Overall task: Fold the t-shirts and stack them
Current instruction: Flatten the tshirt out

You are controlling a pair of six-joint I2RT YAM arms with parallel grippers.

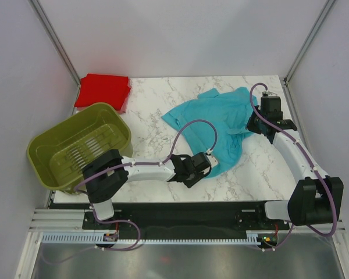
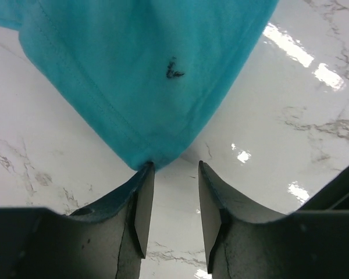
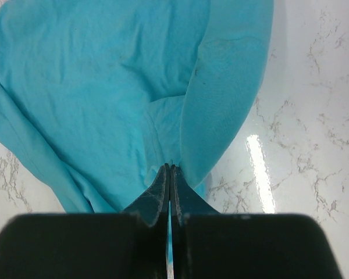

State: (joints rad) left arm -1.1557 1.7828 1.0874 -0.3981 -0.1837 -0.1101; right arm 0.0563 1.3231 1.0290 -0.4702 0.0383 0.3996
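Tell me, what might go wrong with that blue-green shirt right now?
1. The left gripper has its jaws apart, with only the corner tip of the turquoise shirt at one finger; closing could miss the cloth.
2. The right gripper is shut on a bunched fold, so pulling may drag extra layers and leave wrinkles.

The turquoise t-shirt (image 2: 134,70) runs off the left wrist view's top edge; its dark mark (image 2: 174,70) is unreadable
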